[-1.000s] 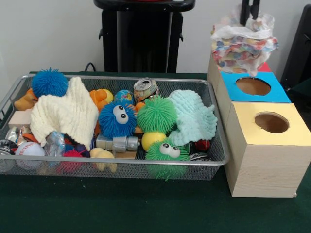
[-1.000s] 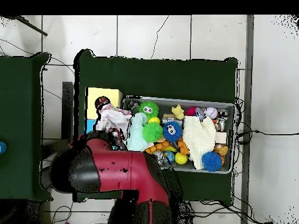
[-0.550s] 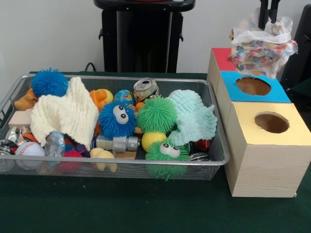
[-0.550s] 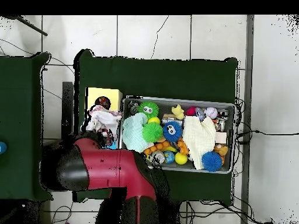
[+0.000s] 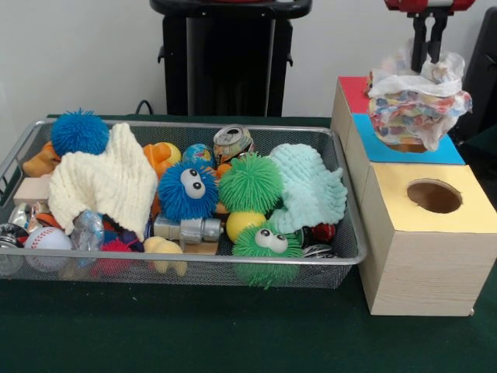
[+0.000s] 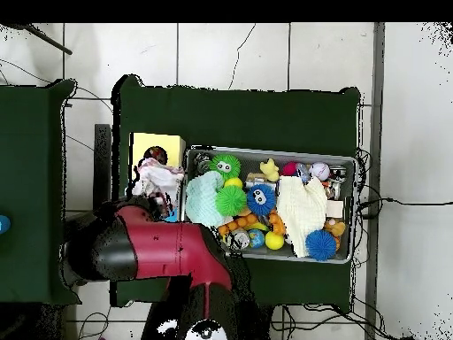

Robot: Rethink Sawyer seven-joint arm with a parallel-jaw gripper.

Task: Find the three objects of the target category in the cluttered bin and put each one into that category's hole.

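Note:
My gripper (image 5: 428, 56) hangs over the wooden box at the right, shut on a crumpled cloth (image 5: 418, 102) printed in many colours, which dangles over the blue-topped hole (image 5: 432, 152) and hides it. The yellow-topped hole (image 5: 434, 196) lies open nearer the camera, and the red top (image 5: 353, 93) shows behind. From above, the cloth (image 6: 157, 178) sits at the box beside the bin's left end. Still in the wire bin (image 5: 194, 261) are a cream knitted cloth (image 5: 105, 183) and a pale mint cloth (image 5: 312, 186).
The bin also holds blue (image 5: 187, 190) and green (image 5: 250, 183) fuzzy balls with eyes, a crushed can (image 5: 233, 142), a baseball (image 5: 46, 238), a yellow ball (image 5: 243, 224) and other toys. The red arm (image 6: 150, 252) covers the table below the box in the overhead view.
The gripper has carried the multicoloured cloth to the right and lowered it over the blue hole. The bin's contents have not moved.

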